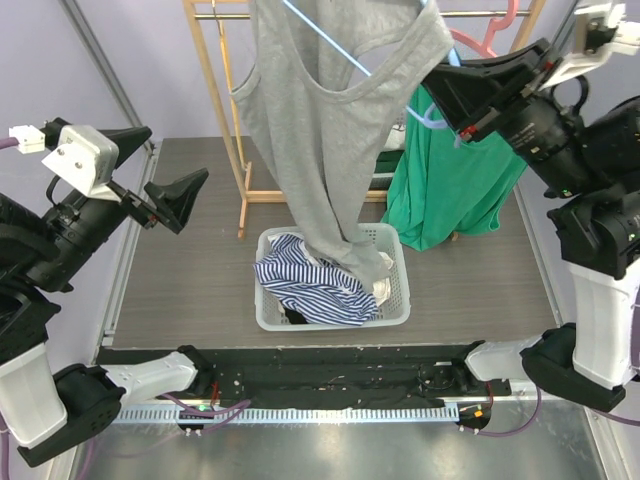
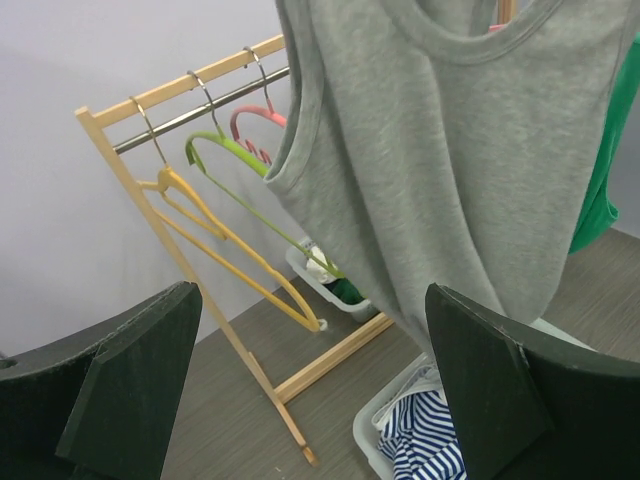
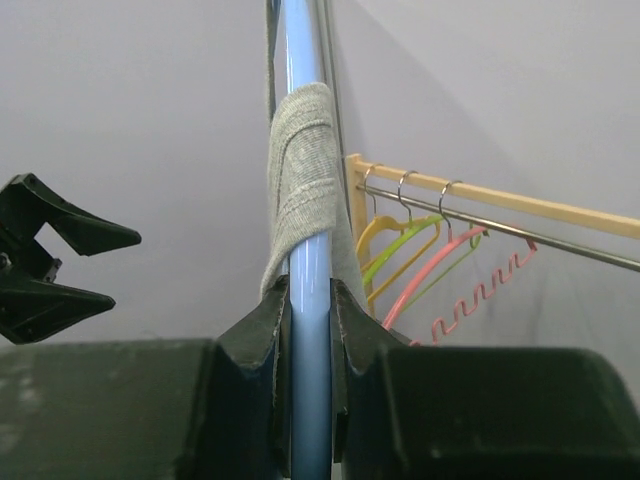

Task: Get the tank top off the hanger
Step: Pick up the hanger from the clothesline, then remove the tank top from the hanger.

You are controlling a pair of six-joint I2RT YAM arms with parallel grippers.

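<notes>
Inspection from the remote station, largest item first.

1. The table (image 1: 180,290) has a dark wood-grain top. I see both arm bases at its near edge.
2. A wooden clothes rack (image 1: 225,110) stands at the far side, with a metal rail under its top bar.
3. The grey tank top (image 1: 330,130) hangs in front of the rack, raised high. Its body falls in a long fold, and its hem reaches down into the basket.
4. A green garment (image 1: 450,190) hangs to the right of the tank top, below the right arm.
5. A white slatted basket (image 1: 395,300) sits mid-table, with a blue-and-white striped garment (image 1: 305,285) bundled inside.
6. The right gripper (image 3: 308,300) is clamped tight on the blue hanger (image 3: 305,100), both fingers pressed against its bar. In the right wrist view I see a strap of the tank top wrapped over that bar just above the fingers, so the garment is on the hanger.
7. The left gripper (image 1: 178,152) stands to the left of the tank top, well apart from it. Its jaws are spread wide and hold nothing.
8. A yellow hanger (image 2: 215,235), a green hanger (image 2: 250,190) and a pink hanger (image 2: 255,125) hang side by side on the rail.
</notes>
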